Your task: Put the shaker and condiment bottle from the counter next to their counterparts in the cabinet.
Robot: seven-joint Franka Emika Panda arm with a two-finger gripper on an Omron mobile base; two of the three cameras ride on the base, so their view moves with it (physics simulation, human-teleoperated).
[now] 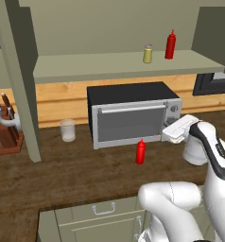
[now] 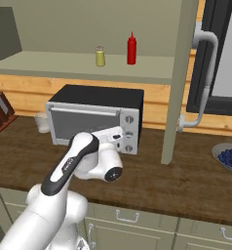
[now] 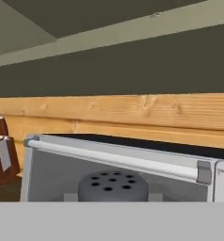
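From the hand camera, a grey perforated shaker cap (image 3: 113, 186) sits right at the bottom, between where the fingertips would be, in front of the silver-fronted black microwave (image 3: 118, 164); the jaws look closed narrowly on the small pale shaker, though its body is hidden; a brown knife block (image 3: 2, 160) peeks in at the left; from the left base camera, a slim red squeeze bottle (image 1: 140, 151) stands upright on the dark brown wood-plank counter (image 1: 62, 175), just in front of the microwave door, with a clear tumbler (image 1: 67, 130) near the microwave's left side; the right base camera adds a grey bowl (image 2: 220, 155) holding blueberries (image 2: 231, 157) at far right; up in the olive-beige wall cabinet (image 1: 109, 66), the pale shelf carries a yellowish silver-capped shaker (image 1: 148, 53) and a second red bottle (image 1: 170, 45), close together, both upright.
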